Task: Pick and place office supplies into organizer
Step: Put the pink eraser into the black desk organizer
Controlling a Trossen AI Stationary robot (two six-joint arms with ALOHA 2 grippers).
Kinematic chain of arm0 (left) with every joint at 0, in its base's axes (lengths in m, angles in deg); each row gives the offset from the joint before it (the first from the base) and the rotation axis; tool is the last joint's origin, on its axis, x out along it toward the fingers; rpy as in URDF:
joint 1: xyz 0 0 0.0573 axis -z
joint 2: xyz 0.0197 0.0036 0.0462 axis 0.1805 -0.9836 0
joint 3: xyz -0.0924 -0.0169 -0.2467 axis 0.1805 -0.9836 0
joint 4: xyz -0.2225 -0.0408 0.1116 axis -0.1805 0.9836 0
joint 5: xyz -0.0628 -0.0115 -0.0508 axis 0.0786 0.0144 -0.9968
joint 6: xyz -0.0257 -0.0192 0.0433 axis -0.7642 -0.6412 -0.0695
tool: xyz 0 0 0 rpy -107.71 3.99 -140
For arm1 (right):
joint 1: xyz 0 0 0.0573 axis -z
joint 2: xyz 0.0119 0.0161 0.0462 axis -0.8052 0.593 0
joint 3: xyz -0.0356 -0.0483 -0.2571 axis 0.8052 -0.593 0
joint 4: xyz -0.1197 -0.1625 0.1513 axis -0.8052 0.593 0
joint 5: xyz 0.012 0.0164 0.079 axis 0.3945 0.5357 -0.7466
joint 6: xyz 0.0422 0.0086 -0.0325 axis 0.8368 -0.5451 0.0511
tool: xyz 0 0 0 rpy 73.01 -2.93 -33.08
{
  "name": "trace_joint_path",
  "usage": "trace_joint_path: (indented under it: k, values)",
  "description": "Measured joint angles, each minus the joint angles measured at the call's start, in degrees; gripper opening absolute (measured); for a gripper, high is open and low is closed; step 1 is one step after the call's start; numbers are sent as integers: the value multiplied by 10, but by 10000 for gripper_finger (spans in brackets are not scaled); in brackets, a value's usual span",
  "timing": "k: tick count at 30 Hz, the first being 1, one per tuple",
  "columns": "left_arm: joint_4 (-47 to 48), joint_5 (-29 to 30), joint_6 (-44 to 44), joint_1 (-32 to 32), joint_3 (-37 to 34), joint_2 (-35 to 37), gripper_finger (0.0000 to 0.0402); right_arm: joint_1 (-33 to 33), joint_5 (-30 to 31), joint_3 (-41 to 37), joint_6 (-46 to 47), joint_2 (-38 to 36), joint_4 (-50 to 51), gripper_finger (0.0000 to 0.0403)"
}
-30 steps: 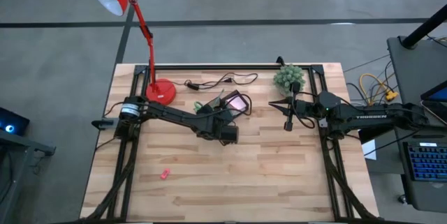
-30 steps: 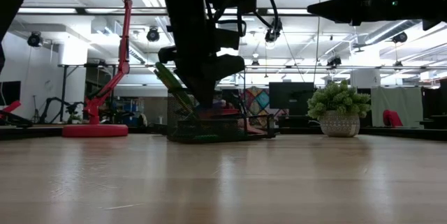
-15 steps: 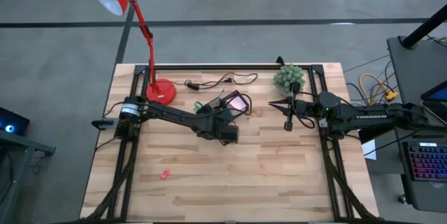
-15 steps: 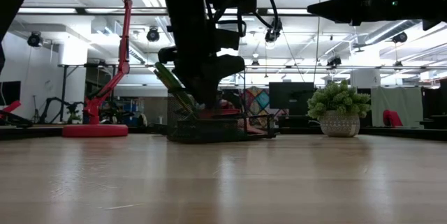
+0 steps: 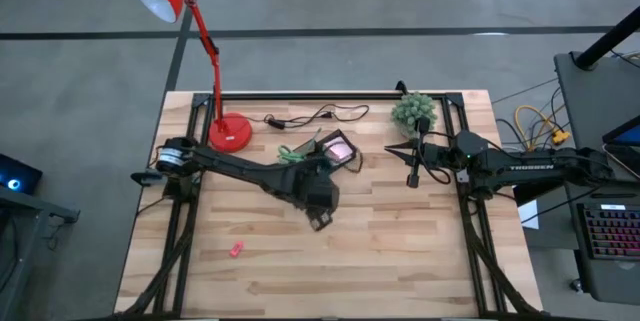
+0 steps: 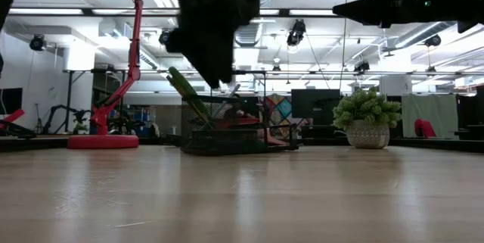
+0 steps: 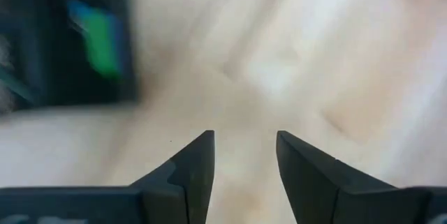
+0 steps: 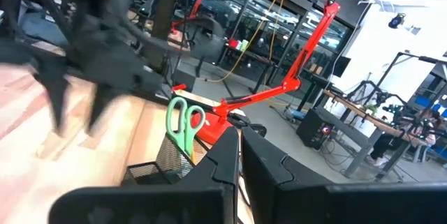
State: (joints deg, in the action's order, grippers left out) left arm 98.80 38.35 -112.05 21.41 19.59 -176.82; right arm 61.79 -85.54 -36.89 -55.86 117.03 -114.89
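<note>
Mid-tabletop, left end effector (image 5: 322, 219) raised, fingers apart, empty, just front of organizer (image 5: 330, 151) holding scissors (image 8: 184, 122). Right end effector (image 5: 412, 175) closed, near right edge. Red piece (image 5: 236, 249) front-left.

The left gripper (image 5: 321, 219) hangs above bare table (image 5: 400, 251), just in front of the organizer (image 5: 322, 153). Behind the gripper, the scissors (image 5: 292, 150) stand tilted in the organizer's left part, with the sticky-note pad (image 5: 340, 147) at their right. The small piece (image 5: 236, 249) lies on the table to the gripper's left and nearer the front edge, well apart. The desk lamp base (image 5: 230, 132) sits behind and left, the plant ball (image 5: 413, 111) behind and right. The right gripper (image 5: 412, 177) waits right of the organizer, near the plant ball.
</note>
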Motion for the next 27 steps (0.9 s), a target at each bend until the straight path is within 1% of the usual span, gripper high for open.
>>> trace_joint_path:
  k: [2,4,9,11,15,19,23,27]
  values:
    - [18,-34,-27,19,0,9,139,0,0,0,0,0,0,8]
    - [62,-54,-73,38,0,11,139,0,0,0,0,0,1,8]
    - [184,-79,-203,94,-1,16,139,0,0,0,0,0,1,8]
    - [208,-91,-244,119,-8,16,139,0,0,0,0,0,1,8]
    - [218,-136,-311,164,-29,16,139,0,0,0,5,0,2,8]
    - [219,-127,-388,204,-56,16,139,0,0,0,5,0,2,8]
    - [234,-131,-464,238,-109,23,139,0,0,0,5,0,2,8]
    - [214,-163,-516,254,-173,49,139,0,0,0,4,0,1,8]
